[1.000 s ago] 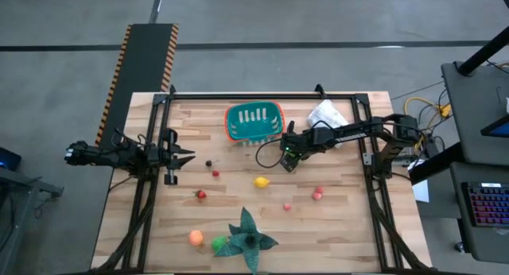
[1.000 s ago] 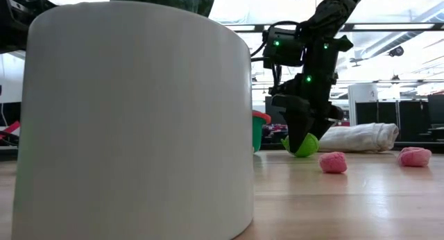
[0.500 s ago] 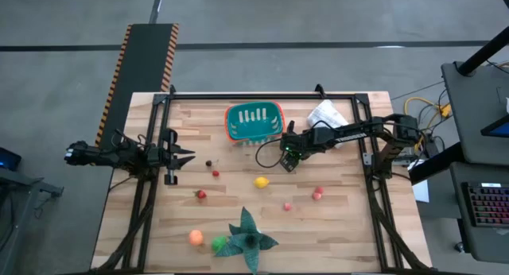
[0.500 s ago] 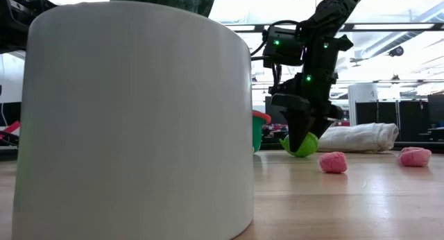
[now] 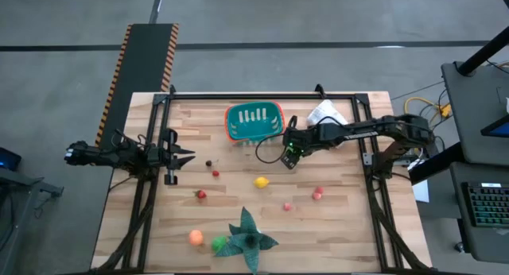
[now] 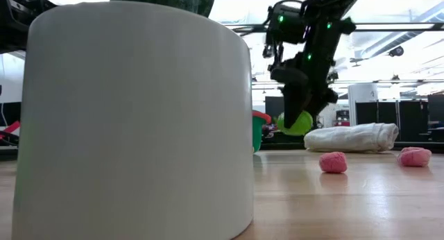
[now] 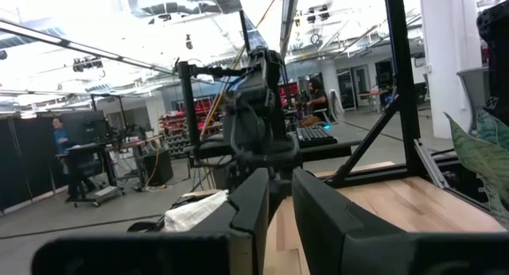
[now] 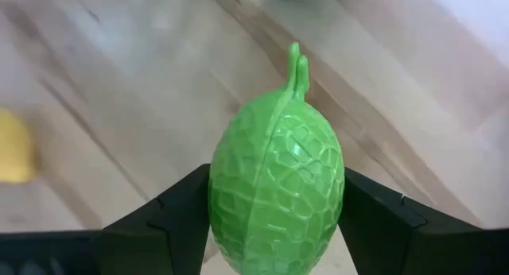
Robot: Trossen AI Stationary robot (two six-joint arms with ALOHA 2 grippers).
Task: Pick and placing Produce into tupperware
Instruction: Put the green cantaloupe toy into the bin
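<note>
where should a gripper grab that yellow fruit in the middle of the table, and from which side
Grip the yellow fruit across its short middle, coming straight down from above. It lies alone on bare wood, slightly elongated, with nothing touching either side, so the fingers probably have room to straddle it. The right gripper already holds a green fruit.

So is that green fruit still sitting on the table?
No, in the low view the green fruit hangs clear above the table, clamped in the right hand.

fruit (image 6: 297,122) above table (image 6: 347,198), beside tupperware (image 5: 254,122)
</note>
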